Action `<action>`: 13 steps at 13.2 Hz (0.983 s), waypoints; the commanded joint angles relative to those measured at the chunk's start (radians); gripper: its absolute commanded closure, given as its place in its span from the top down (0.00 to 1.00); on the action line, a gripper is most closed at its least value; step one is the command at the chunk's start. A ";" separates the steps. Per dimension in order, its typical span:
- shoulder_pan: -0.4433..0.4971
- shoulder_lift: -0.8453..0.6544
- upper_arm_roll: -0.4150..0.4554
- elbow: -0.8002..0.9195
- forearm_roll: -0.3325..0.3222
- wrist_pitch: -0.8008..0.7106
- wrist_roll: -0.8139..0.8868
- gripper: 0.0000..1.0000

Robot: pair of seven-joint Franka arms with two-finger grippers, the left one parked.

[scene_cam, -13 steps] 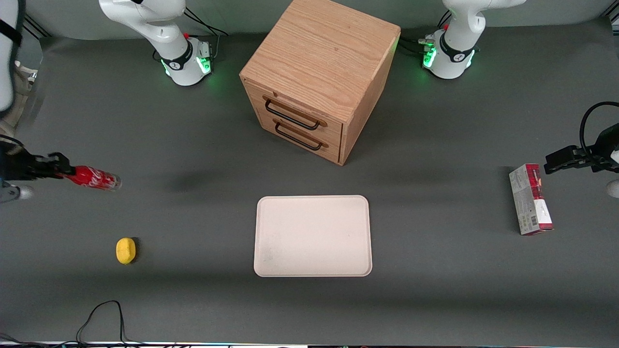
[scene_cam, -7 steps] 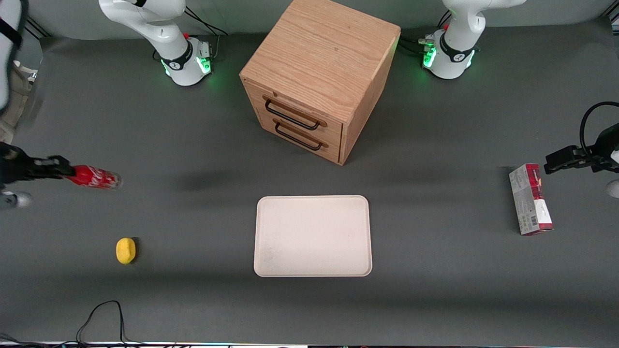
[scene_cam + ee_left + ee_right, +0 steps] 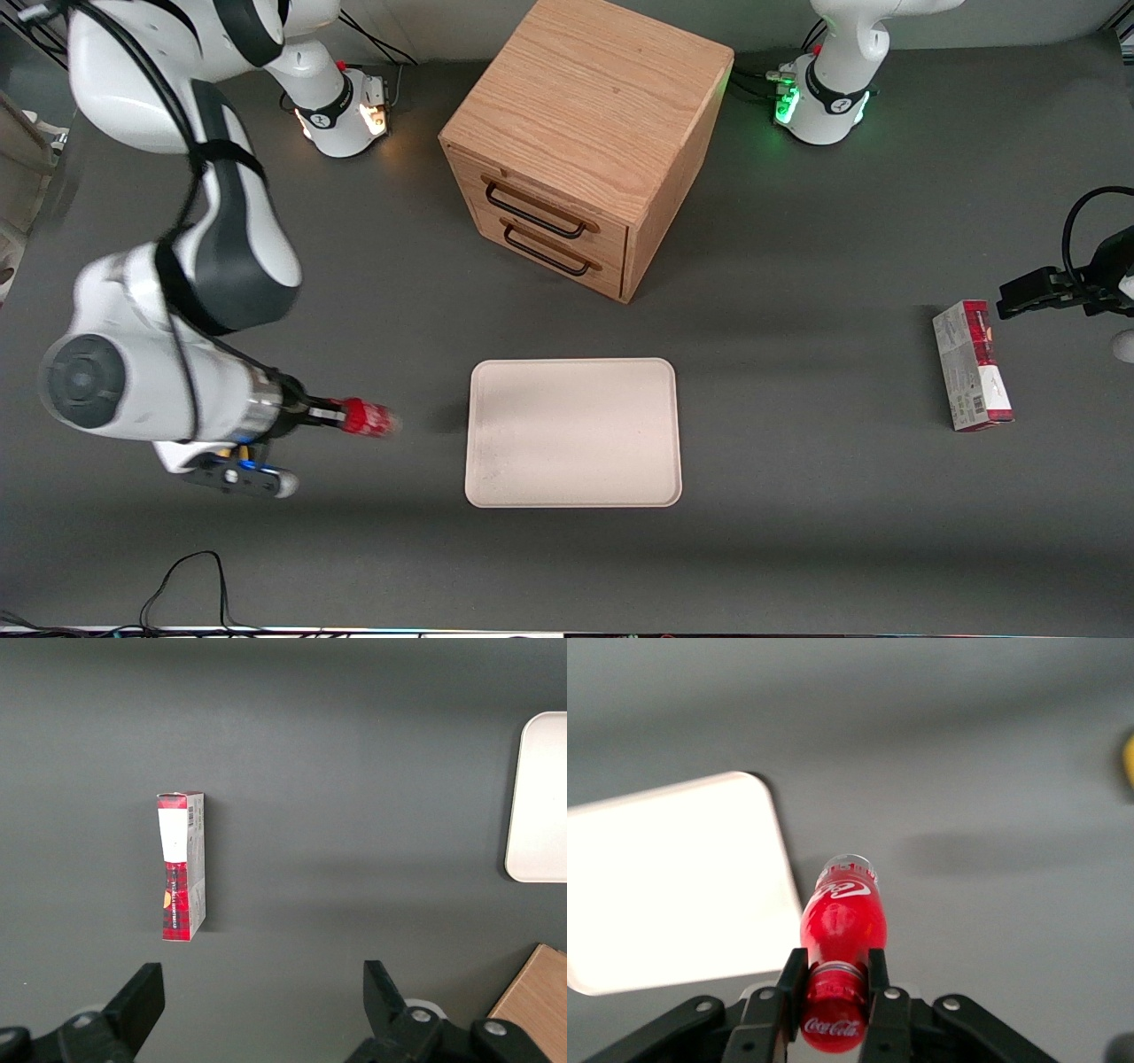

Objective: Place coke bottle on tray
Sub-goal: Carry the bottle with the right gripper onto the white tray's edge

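Observation:
My gripper [image 3: 323, 415] is shut on the neck of the coke bottle [image 3: 368, 418], a small red bottle with a red cap and a clear base. It holds the bottle upright, base pointing down, a short way from the tray's edge toward the working arm's end. In the right wrist view the fingers [image 3: 790, 989] clamp the bottle [image 3: 842, 921] just under its cap, and the cream-white tray [image 3: 673, 886] shows beside the bottle's base. The tray is bare.
A wooden two-drawer cabinet [image 3: 585, 142] stands farther from the front camera than the tray. A red-and-grey carton box [image 3: 972, 365] lies toward the parked arm's end, also in the left wrist view [image 3: 182, 865]. A yellow object [image 3: 1129, 762] shows at the right wrist view's edge.
My arm has swung in from the working arm's end of the table toward the tray, carrying the bottle nearer the front camera. The arm now covers the yellow object's spot in the front view.

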 commanded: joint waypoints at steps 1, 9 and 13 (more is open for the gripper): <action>0.049 0.075 0.025 0.082 0.003 0.092 0.160 0.21; 0.158 0.194 0.025 0.082 -0.143 0.253 0.253 0.22; 0.159 0.204 0.025 0.082 -0.146 0.261 0.254 0.22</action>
